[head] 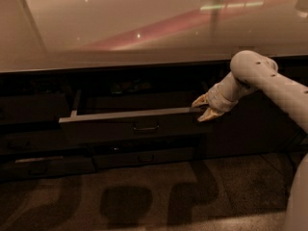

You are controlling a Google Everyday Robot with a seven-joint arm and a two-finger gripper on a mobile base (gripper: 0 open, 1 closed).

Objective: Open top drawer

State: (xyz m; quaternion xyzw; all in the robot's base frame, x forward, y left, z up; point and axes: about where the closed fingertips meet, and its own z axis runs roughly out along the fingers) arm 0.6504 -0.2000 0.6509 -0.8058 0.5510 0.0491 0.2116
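The top drawer is a wide dark grey front under the counter, pulled partly out. Its thin left side rail shows, and its small loop handle sits at centre. My gripper is at the right end of the drawer front, well right of the handle. Its two pale fingers are spread, one above and one below the front's top edge. The inside of the drawer is dark and mostly hidden.
A pale glossy countertop overhangs the drawers. A shallower drawer front with a similar handle lies just below, and more dark fronts are to the left. My arm reaches in from the right. Speckled floor lies in front.
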